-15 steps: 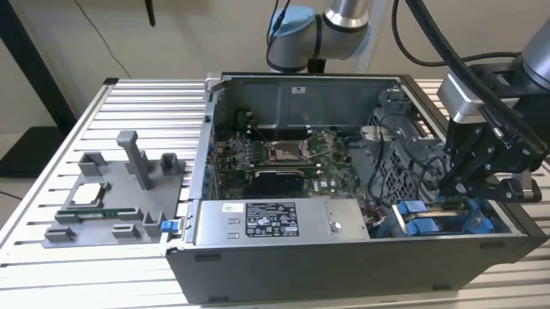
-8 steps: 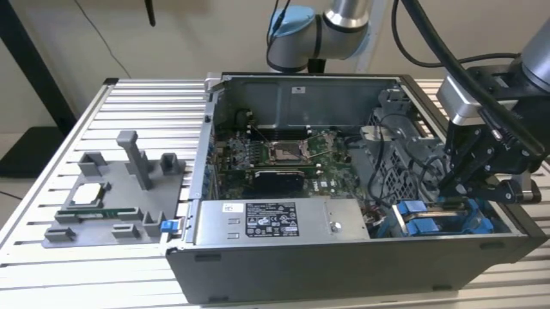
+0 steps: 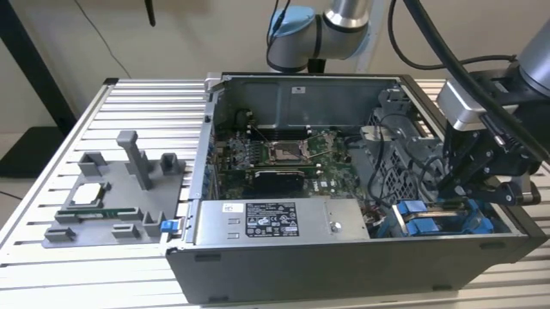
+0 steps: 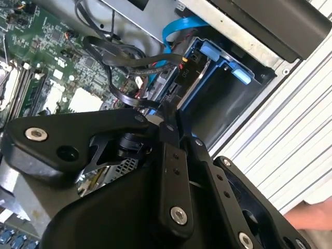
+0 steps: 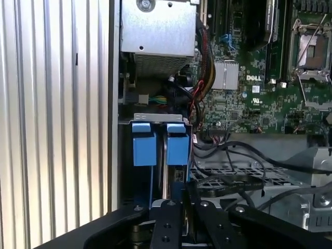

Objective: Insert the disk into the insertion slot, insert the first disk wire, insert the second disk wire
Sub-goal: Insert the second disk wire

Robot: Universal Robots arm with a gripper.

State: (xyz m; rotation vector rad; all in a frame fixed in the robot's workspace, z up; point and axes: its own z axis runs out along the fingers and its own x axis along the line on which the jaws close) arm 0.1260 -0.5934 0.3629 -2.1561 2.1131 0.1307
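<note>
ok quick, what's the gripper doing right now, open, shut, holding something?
Gripper: fingers shut together on a thin black flat cable, just beside the bright blue plastic carrier frame in the computer case's drive bay.

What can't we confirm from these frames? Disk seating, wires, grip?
- Disk seating depth: in the first wrist view the gripper covers the rear of the blue carriers.
- Wire connection: in the second wrist view black cables crowd the connector area.
- Grip contents: the fingertips meet near a cable, the contact hidden by the fingers.
- Drive bay: partly blocked by the arm in the exterior view.
</note>
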